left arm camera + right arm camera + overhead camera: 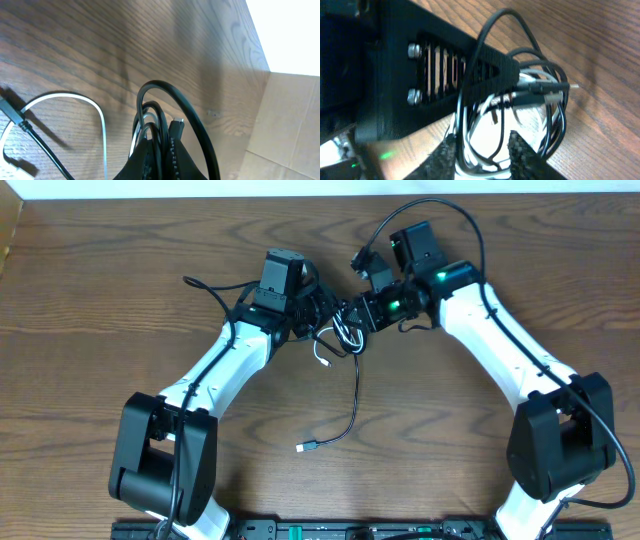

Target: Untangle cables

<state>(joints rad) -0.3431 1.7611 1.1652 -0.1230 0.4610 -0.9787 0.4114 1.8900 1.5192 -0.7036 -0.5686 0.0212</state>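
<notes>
The wooden table (pixel 100 330) fills the overhead view, and every place here is given from the left gripper (pixel 157 156). The 2 arms come up from the table's near edge. The left arm (pixel 215 365) ends at that gripper. The right arm (pixel 510 350) reaches in from its right, so the right gripper (pixel 482 137) faces it tip to tip. From above, both sets of fingers merge into 1 dark clump, and neither pair of jaws can be read there.

The left wrist view shows the left gripper's jaws pressed together on a bunch of black cable (pixel 355 395) loops that arch up out of its tip. A pale strand runs in the same bunch, but the bottom edge cuts the fingers off, so I cannot tell whether it is pinched too. The right wrist view is blurred. It shows the right gripper's jaws apart, with strands of both cables crossing the gap. I cannot tell whether either finger presses on a strand.

The tangle (pixel 340 332) sits right at the left gripper's tip. From there the black cable trails toward the near edge, and its plug (pixel 305 447) lies well away from the left gripper. The white cable (pixel 75 95) loops in the air just beside the left gripper, with its end (pixel 322 361) near it on the near-edge side.
</notes>
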